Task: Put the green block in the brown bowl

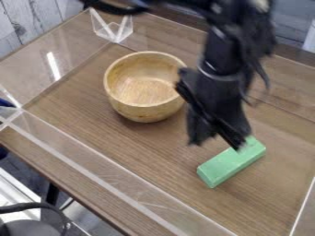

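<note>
The green block [230, 163] lies flat on the wooden table, to the right of the brown bowl [147, 85]. The bowl stands upright and empty at centre left. My gripper [213, 138] points down between the bowl and the block, its dark fingers just above and left of the block's upper end. The fingers look open and blurred, with nothing green between them. Most of the block's length shows.
A clear plastic wall [74, 157] runs along the table's front and left edges. A small clear stand [113, 28] sits at the back left. Bare wood [110, 147] lies in front of the bowl.
</note>
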Available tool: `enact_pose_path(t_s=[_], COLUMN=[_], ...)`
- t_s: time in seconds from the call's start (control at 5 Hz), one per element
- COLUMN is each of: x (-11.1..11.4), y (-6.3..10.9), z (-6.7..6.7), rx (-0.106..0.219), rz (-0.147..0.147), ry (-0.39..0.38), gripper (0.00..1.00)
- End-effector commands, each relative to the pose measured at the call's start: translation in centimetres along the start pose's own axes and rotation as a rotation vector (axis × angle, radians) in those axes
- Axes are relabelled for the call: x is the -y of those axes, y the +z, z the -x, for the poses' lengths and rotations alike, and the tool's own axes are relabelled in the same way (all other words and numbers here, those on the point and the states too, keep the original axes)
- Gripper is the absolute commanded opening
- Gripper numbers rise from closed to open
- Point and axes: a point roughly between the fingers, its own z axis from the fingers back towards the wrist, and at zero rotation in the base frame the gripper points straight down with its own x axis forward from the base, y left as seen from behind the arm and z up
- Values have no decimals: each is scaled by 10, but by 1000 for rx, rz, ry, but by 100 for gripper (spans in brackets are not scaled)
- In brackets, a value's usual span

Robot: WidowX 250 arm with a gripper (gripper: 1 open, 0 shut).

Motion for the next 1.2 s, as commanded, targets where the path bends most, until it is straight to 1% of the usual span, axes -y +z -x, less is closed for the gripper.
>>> enact_pose_path(t_s=[0.0,0.2,0.4,0.8,1.0], x=[20,41,55,54,56], y=[5,3,-7,-34,-45], z=[-19,-30,-42,-53,-53], rx=[55,68,66,31,11], rz=[4,11,23,36,11], ry=[-110,-227,-266,-274,-277], gripper=[100,100,100,100,100])
